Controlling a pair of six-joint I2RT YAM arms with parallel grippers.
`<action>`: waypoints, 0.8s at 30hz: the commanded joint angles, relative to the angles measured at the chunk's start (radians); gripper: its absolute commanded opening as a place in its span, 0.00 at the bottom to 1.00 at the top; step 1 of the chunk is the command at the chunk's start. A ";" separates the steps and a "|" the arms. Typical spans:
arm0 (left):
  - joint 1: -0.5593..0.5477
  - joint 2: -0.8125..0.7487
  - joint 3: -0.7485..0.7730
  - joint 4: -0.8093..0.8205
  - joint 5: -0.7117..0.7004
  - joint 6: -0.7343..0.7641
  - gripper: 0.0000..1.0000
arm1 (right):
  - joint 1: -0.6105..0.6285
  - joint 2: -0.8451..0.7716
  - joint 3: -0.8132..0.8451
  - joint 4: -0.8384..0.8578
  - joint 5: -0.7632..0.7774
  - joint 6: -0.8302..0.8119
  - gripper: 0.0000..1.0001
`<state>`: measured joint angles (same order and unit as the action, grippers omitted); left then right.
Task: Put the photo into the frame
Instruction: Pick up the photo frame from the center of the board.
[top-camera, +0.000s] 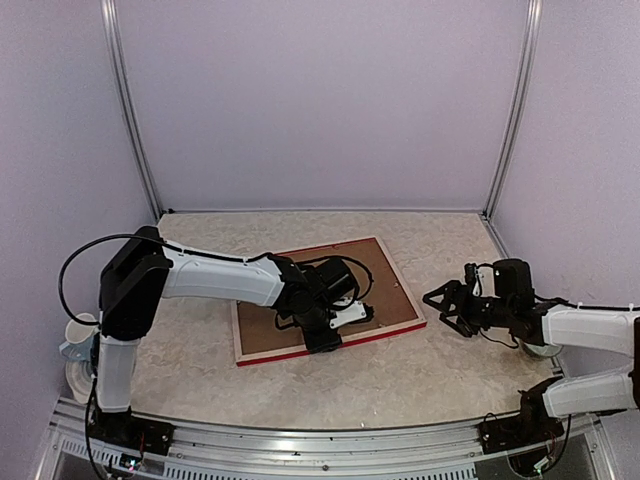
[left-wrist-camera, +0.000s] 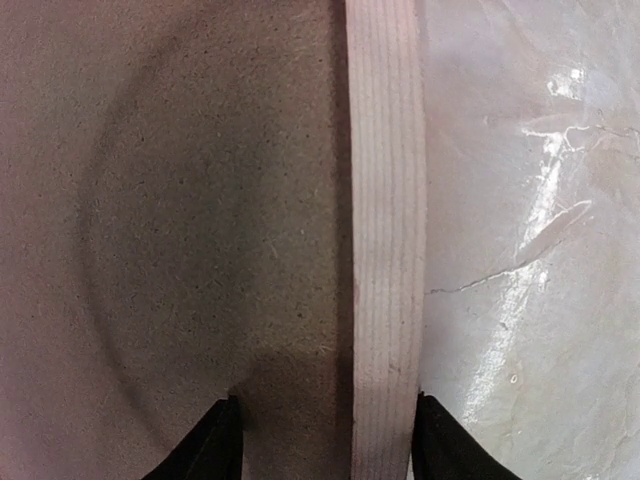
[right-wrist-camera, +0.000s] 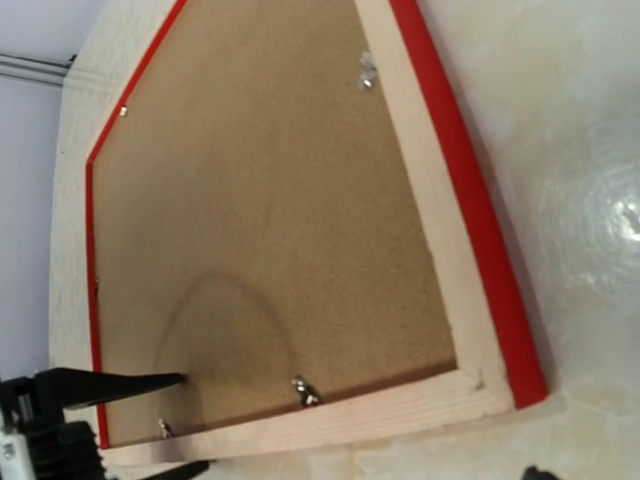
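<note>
Rectangular frame (right-wrist-camera: 425, 200), pale grained wood, around speckled brown board (right-wrist-camera: 270, 220)

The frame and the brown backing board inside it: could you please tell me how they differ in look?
The frame is pale, grained wood with a red outer edge; the backing board is brown and speckled. The frame is thin bars around an opening; the backing board is one panel filling it. Both are rectangular and lie flat.
</note>
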<state>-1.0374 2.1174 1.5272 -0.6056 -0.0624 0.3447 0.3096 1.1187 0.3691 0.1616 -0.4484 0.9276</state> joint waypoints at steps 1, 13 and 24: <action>0.007 0.027 0.022 -0.019 0.036 0.004 0.51 | -0.001 0.022 0.001 0.012 -0.014 -0.011 0.87; 0.012 -0.001 0.028 -0.025 0.090 0.000 0.04 | -0.009 0.047 0.008 -0.017 0.006 -0.029 0.92; -0.003 -0.054 0.041 -0.041 0.073 -0.012 0.00 | -0.013 0.114 -0.008 0.035 -0.005 -0.020 0.99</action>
<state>-1.0328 2.1159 1.5436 -0.6239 0.0113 0.3328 0.3073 1.2095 0.3691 0.1631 -0.4477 0.9089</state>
